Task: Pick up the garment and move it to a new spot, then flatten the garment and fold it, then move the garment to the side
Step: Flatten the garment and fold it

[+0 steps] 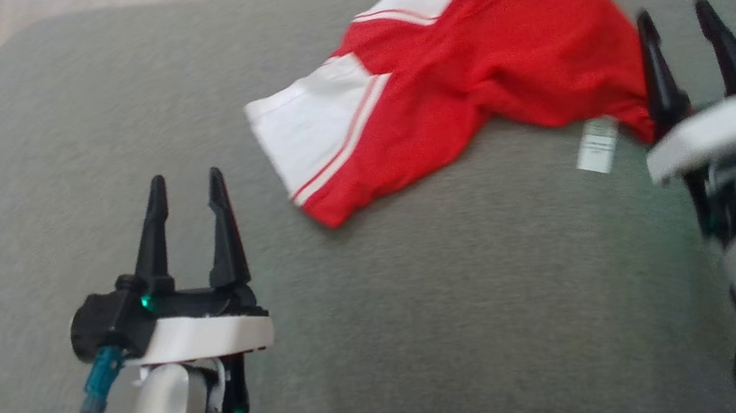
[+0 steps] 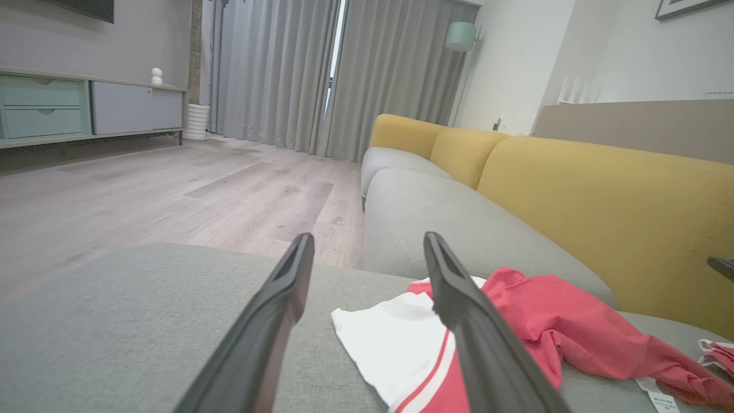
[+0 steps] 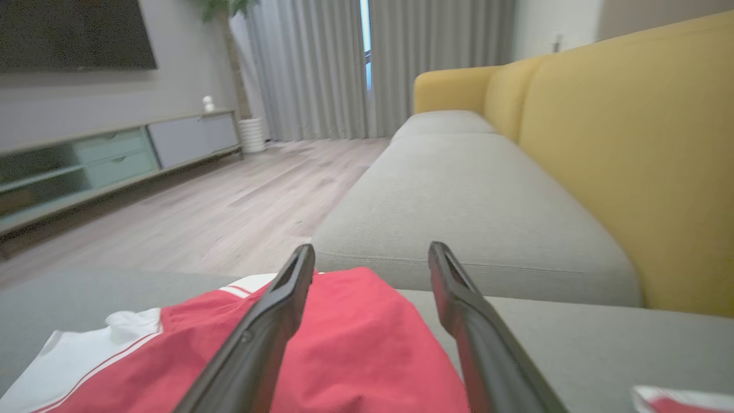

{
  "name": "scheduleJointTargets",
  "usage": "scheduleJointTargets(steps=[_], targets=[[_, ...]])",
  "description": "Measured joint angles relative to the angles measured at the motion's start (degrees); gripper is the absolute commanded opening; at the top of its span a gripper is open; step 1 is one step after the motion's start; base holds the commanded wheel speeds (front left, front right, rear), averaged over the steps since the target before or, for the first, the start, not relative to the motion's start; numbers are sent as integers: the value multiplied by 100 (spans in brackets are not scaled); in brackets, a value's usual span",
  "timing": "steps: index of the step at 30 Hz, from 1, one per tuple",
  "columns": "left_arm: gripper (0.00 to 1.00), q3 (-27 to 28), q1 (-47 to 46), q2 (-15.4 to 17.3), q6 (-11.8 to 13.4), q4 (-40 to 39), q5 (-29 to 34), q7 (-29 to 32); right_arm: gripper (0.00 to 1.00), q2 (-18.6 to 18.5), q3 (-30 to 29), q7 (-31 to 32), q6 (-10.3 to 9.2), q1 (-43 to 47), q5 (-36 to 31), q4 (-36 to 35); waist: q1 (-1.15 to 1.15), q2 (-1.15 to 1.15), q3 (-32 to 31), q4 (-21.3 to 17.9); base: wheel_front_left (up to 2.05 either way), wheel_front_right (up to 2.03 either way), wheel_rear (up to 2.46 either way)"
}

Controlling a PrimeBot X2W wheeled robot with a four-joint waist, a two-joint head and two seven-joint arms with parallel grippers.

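Head view: the garment [image 1: 464, 73] lies rumpled on the grey cushion [image 1: 423, 299]; left end effector [image 1: 187, 180] and right end effector [image 1: 673, 10] both gape wide, empty.

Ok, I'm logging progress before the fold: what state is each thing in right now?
garment: crumpled, unfolded, lying loose on the grey cushion
care label: sticking out at its near edge
left gripper: jaws open, empty, apart from the garment
right gripper: jaws open, empty, at the garment's right end
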Motion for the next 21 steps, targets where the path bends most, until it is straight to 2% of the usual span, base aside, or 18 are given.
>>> scheduleJointTargets(steps=[3, 7, 11, 15, 21], targets=[[100, 154, 0, -5, -9, 46, 55, 0, 100, 337, -535, -15, 0, 847, -237, -917, 0, 0, -84, -276, 0, 0, 0], [100, 309, 2, -5, -9, 238, 137, 0, 100, 831, -746, -15, 0, 1823, -539, -1670, 0, 0, -143, -588, 0, 0, 0], [100, 388, -27, -5, -5, 493, 231, 0, 100, 932, -746, -15, 0, 2078, -657, -2119, 0, 0, -90, -820, 0, 0, 0], [100, 470, -426, 34, -8, 1161, 345, 4, 100, 945, -768, 18, -1, 2036, -715, -2497, 2, 0, 129, -957, 0, 0, 0], [100, 534, -1903, 363, -53, 2522, 337, 824, 100, 971, -787, 121, 0, 1929, -769, -2838, 2, 0, 617, -1186, 0, 0, 0]])
